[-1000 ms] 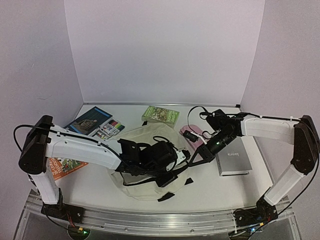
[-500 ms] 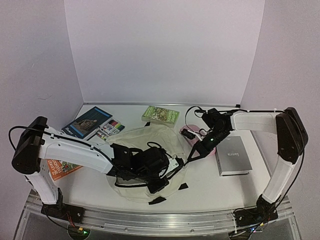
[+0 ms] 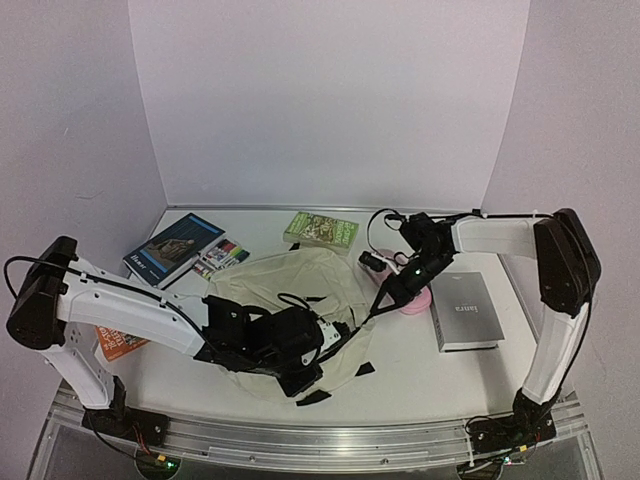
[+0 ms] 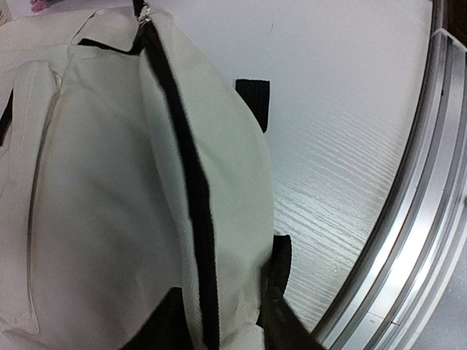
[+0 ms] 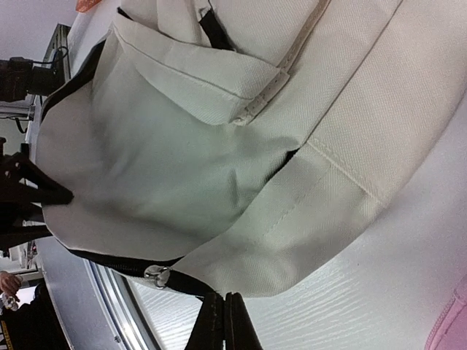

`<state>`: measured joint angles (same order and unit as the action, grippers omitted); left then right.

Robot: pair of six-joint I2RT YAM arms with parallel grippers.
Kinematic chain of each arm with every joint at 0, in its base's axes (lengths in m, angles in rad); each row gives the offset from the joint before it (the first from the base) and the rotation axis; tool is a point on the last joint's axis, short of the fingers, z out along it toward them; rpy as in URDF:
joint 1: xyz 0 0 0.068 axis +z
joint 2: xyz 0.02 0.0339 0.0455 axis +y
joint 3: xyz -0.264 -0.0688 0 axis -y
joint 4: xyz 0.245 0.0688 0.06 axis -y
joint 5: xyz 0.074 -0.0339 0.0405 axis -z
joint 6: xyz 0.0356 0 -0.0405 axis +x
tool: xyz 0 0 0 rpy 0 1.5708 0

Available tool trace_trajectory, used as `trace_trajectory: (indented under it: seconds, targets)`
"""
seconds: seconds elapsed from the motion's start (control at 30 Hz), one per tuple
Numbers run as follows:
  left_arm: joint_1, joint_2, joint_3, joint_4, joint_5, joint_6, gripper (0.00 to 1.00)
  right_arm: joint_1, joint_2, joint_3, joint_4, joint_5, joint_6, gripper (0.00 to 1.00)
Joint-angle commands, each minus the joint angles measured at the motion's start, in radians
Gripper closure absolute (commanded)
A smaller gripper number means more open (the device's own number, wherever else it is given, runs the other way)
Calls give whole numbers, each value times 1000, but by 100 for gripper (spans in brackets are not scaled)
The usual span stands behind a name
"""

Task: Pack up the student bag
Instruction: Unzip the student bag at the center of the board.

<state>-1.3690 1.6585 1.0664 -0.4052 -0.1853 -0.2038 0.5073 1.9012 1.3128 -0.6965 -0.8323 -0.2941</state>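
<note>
- White table [image 3: 420, 370].
- Cream backpack [image 3: 290, 280], slumped in the middle.
- Blue book [image 3: 175, 243] and a pack of markers [image 3: 222, 255], back left.
- Green book [image 3: 321, 230], at the back.
- Pink pencil case [image 3: 415, 303], just right of the backpack.
- Grey book [image 3: 465, 312], right side.
- Orange booklet [image 3: 115, 345], left edge.

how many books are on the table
4: blue book far left, green book at the back, grey book on the right, orange one partly hidden under the left arm.

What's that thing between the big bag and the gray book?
A pink pencil case lies there, between the student bag and the gray book. The top view shows it best, though the right arm covers part of it.
</note>
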Motion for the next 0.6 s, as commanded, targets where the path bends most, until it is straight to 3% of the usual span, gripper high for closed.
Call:
trace_trajectory:
  seconds: [0.0, 0.2, 0.57]
  targets:
    - [-16, -27, 38, -40, -102, -18, 53, 51, -109, -55, 29, -56, 16, 100]
    - [-34, 1, 130, 31, -180, 62, 38, 69, -144, -86, 30, -84, 29, 100]
    - [-25, 194, 296, 66, -178, 144, 37, 73, -151, -60, 32, -111, 53, 100]
